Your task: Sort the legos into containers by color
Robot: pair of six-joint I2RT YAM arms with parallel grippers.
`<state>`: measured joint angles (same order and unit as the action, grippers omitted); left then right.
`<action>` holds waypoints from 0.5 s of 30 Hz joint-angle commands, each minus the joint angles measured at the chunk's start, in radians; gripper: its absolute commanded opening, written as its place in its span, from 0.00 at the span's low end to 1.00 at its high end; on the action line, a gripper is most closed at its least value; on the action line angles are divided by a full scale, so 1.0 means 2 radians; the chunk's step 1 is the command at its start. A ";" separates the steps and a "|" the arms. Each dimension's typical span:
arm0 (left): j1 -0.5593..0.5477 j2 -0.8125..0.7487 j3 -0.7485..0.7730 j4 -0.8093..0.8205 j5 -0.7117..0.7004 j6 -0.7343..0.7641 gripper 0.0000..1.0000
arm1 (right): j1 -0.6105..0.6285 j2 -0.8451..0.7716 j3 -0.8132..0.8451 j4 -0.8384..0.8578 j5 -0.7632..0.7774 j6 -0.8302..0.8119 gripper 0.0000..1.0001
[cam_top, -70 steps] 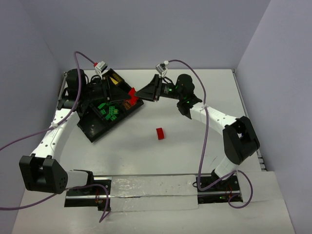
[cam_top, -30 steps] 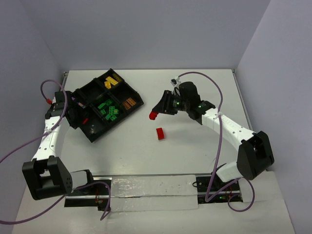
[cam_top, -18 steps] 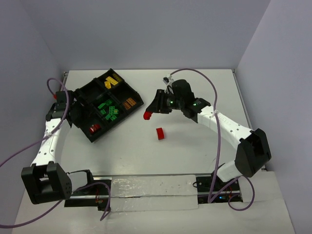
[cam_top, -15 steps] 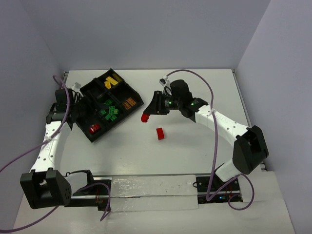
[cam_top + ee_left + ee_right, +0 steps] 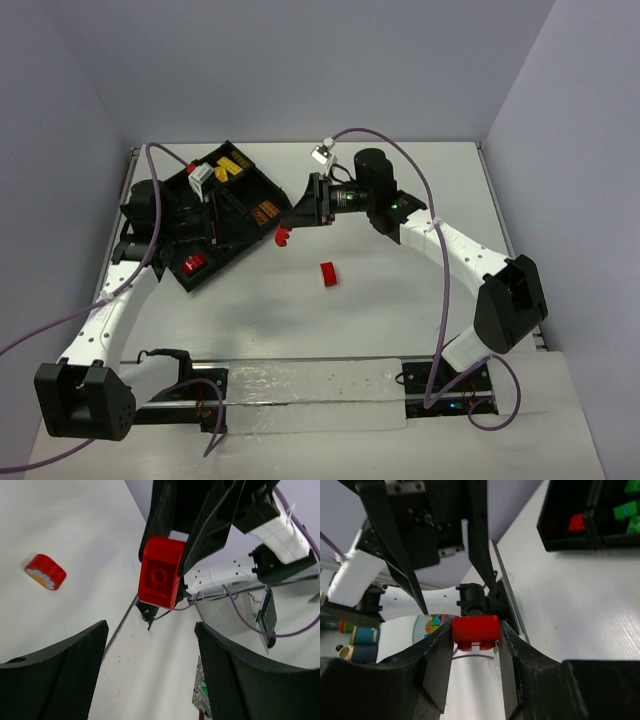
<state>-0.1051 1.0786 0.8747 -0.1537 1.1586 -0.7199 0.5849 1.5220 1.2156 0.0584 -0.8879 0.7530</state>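
1. Top external view: the black divided tray (image 5: 236, 249) now holds a sorted red brick (image 5: 193, 264) in its near compartment.
2. The left gripper (image 5: 150, 626) has moved over the tray, spread wide and empty.
3. The right gripper (image 5: 475, 630) has brought its clamped red lego (image 5: 475, 628) just beside the tray's near edge.
4. A red-and-white brick (image 5: 328, 273) still lies on the desk (image 5: 400, 330).

White table (image 5: 400, 300) — black divided tray (image 5: 225, 262) far left, red brick (image 5: 327, 273) — maybe white-faced — near centre

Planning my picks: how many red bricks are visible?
3: held red brick in the right pincer, loose red brick on the table, sorted red brick in the black tray. The left arm overhangs the tray; others may be hidden.
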 commanded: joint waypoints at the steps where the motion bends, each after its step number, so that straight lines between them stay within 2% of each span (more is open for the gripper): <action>1: -0.021 0.006 0.027 0.019 0.042 0.022 0.79 | 0.007 0.013 0.041 0.044 -0.018 0.026 0.00; 3: -0.023 0.003 0.015 0.057 0.052 -0.012 0.78 | 0.008 0.014 0.039 0.066 -0.018 0.041 0.00; 6: -0.025 0.007 0.012 0.072 0.051 -0.020 0.78 | 0.010 0.019 0.038 0.084 -0.024 0.055 0.00; 12: -0.034 0.028 0.018 0.100 0.037 -0.038 0.75 | 0.028 0.033 0.065 0.047 -0.023 0.030 0.00; 15: -0.038 0.034 0.018 0.117 0.030 -0.052 0.71 | 0.035 0.037 0.066 0.057 -0.029 0.034 0.00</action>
<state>-0.1660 1.1343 0.8833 -0.0317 1.2185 -0.7816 0.6273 1.5808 1.2878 0.1408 -0.9131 0.8327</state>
